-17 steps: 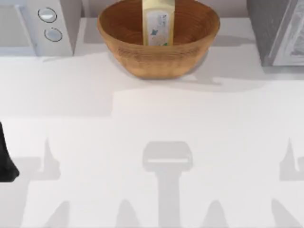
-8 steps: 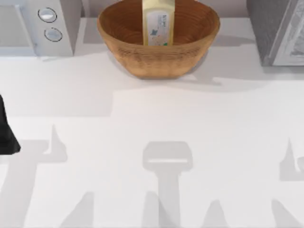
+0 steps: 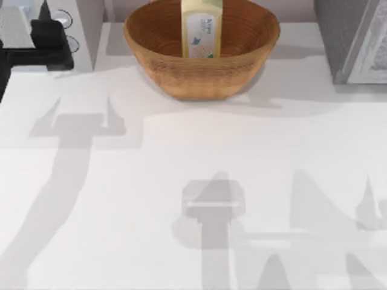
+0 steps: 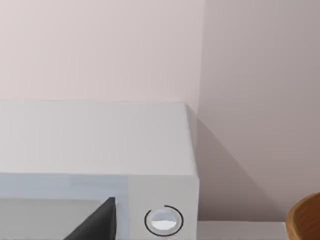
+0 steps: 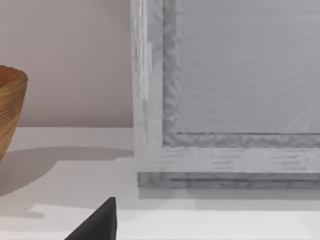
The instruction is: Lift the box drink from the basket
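Left claw (image 3: 51,45) is in front of the microwave (image 3: 84,36); its opening I cannot tell. Box drink (image 3: 201,29) stands upright in basket (image 3: 199,72).

Bright, even light fills the scene, with no glare on the flat white table (image 3: 193,151). Soft grey shadows with blurred edges lie across its near half: long arm-shaped bands, thin pointed finger shapes and a blocky silhouette at the middle, all falling toward the viewer's side. The round tan woven basket (image 3: 202,72) throws a faint shadow to its right, and its ribbed inner wall darkens toward the far rim. The pale-yellow carton with the white label (image 3: 201,30) is evenly lit. In the left wrist view, the white boxy appliance (image 4: 95,145) shades the pinkish wall (image 4: 250,100) beside it diagonally. Fine textures look soft and smeared.
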You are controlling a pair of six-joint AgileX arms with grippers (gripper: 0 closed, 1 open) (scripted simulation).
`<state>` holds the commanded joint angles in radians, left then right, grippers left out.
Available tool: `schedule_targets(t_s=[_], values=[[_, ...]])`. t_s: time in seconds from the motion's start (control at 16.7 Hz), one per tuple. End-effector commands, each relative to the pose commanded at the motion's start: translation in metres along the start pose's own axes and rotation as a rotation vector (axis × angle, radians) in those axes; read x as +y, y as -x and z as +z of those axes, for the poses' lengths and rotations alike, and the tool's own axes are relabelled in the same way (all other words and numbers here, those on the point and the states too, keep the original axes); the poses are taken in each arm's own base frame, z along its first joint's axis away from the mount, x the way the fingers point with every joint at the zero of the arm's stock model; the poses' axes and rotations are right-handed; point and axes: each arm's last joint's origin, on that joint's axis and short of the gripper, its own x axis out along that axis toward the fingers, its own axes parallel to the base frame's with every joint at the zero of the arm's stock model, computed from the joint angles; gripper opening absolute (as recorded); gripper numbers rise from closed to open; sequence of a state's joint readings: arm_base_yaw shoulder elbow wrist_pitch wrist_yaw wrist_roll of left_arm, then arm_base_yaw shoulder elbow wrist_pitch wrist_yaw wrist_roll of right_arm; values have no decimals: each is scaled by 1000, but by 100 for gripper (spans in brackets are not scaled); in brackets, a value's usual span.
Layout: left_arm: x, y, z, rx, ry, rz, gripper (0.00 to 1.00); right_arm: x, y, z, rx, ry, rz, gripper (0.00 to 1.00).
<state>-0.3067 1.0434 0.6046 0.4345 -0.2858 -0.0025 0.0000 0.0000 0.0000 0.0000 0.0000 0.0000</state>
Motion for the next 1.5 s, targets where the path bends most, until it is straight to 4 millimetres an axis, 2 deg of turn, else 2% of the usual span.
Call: schedule_targets(t_s=[0.18, 0.3, 0.42, 0.6, 0.78, 0.9, 1.02, 1.26, 1.32, 1.5], values=[[-43, -57, -1, -3, 3, 0, 100, 0, 0, 0, 0, 0, 0, 100], [-77, -92, -15, -2, 2, 0, 100, 0, 0, 0, 0, 0, 0, 100], [-112, -121, -38, 0, 0, 0, 100, 0, 0, 0, 0, 0, 0, 100], [-161, -150, -83, 4, -6, -1, 100, 0, 0, 0, 0, 0, 0, 100], [-197, -162, -124, 5, -11, -2, 100, 0, 0, 0, 0, 0, 0, 100], [-212, -165, -142, 2, -11, -3, 100, 0, 0, 0, 0, 0, 0, 100], [-220, -166, -151, 0, -10, -3, 100, 0, 0, 0, 0, 0, 0, 100], [-220, -166, -152, -1, -10, -3, 100, 0, 0, 0, 0, 0, 0, 100], [-218, -167, -143, -17, 3, 0, 100, 0, 0, 0, 0, 0, 0, 100], [-219, -174, -149, -2, -10, -3, 100, 0, 0, 0, 0, 0, 0, 100]])
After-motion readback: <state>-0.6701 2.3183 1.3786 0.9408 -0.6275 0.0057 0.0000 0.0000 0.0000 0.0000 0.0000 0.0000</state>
